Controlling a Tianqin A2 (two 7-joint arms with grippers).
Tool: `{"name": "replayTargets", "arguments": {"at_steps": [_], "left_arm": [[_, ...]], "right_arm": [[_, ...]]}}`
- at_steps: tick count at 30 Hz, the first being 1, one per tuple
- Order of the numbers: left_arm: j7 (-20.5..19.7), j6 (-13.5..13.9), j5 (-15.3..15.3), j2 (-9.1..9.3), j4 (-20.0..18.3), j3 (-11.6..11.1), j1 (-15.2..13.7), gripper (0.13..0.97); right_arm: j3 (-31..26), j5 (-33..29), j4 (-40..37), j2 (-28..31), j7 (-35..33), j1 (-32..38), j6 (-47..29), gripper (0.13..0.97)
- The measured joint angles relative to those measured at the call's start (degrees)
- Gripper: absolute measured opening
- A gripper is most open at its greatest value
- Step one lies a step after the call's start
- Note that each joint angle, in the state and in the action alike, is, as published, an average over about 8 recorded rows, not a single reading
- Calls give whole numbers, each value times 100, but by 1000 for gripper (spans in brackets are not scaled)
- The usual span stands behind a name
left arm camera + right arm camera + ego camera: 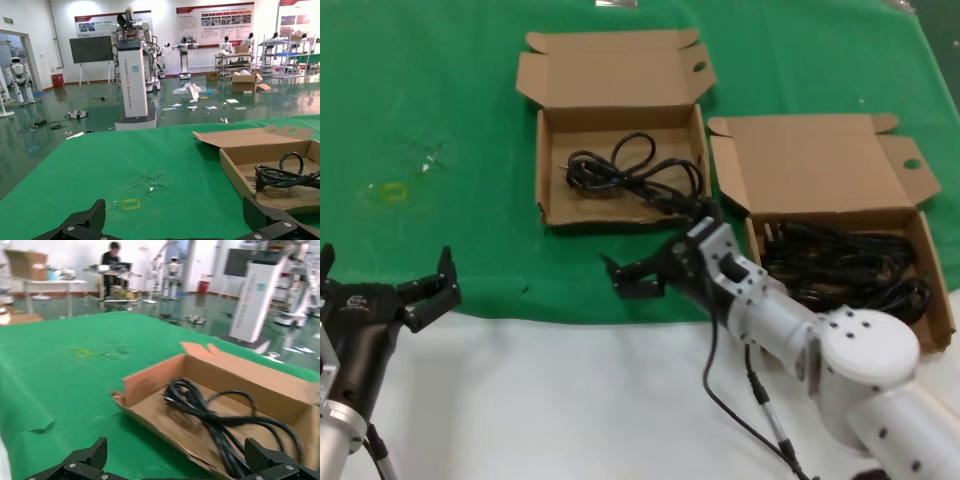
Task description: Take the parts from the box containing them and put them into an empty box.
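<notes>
The box containing the parts (820, 170) lies at the right, its holed flap (912, 163) sticking out; it holds a pile of black cables (850, 265). The other box (620, 118), with corner flaps sticking out, lies left of it and holds one black cable (630, 170). My right gripper (660, 245) is open and empty at this box's front right corner; in the right wrist view (175, 460) the box's front wall (150, 380) and its cable (200, 405) lie just ahead. My left gripper (385, 265) is open and empty at the lower left, apart from both boxes.
A green cloth (440, 100) covers the table; its front edge (520, 312) meets white surface. A yellow square mark (392, 192) lies on the cloth at the left. The left wrist view shows the left box (240, 167) with its cable (285, 175).
</notes>
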Motion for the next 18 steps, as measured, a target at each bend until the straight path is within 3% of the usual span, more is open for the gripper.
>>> {"name": "replayTargets", "arguments": {"at_steps": [4,18], "left_arm": [[0,0,0,0,0,0,0,958],[0,0,-1,0,0,0,0,966]], "right_arm": [[347,-93,432,90,198,-402,151,966],[1585,-425,1974,412,906,-1838,691,966]]}}
